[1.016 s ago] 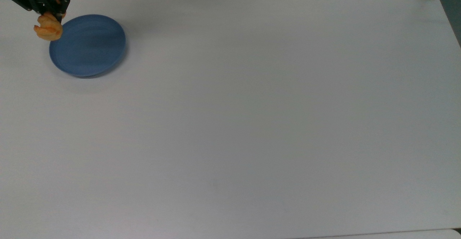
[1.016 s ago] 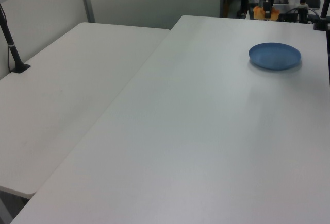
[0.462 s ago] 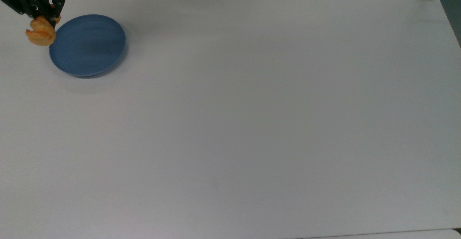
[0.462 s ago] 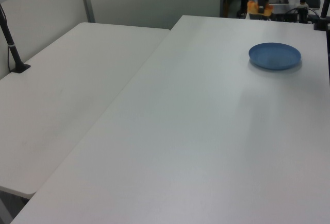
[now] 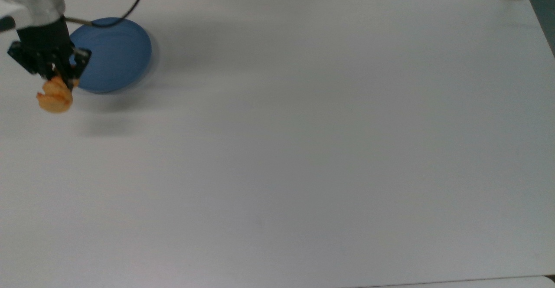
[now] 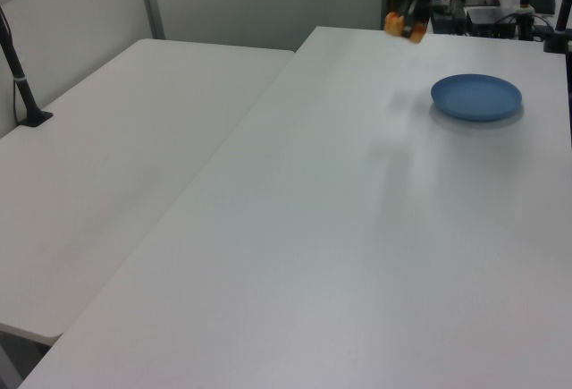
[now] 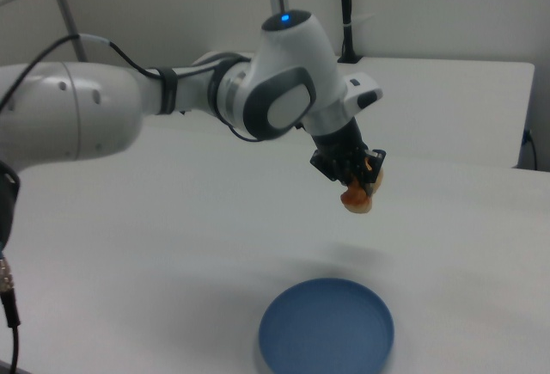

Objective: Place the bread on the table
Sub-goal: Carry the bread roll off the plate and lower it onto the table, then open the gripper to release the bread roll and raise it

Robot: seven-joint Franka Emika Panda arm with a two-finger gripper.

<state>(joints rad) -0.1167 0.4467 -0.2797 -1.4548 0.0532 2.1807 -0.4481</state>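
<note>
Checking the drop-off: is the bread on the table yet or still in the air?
In the air. The tool holds the bread clear above the table, beside the plate; its shadow lies apart below.

A plain white table point(image 5: 303, 149) carries one thing: a round blue plate point(image 5: 115, 56) lying flat toward ten o'clock in the top view

I see a second white table point(image 6: 116, 174) butted against the worktop's edge on the left view's left, pale grey wall panels point(image 6: 259, 0) behind, and a black post point(image 6: 20, 76) clamped there.
</note>
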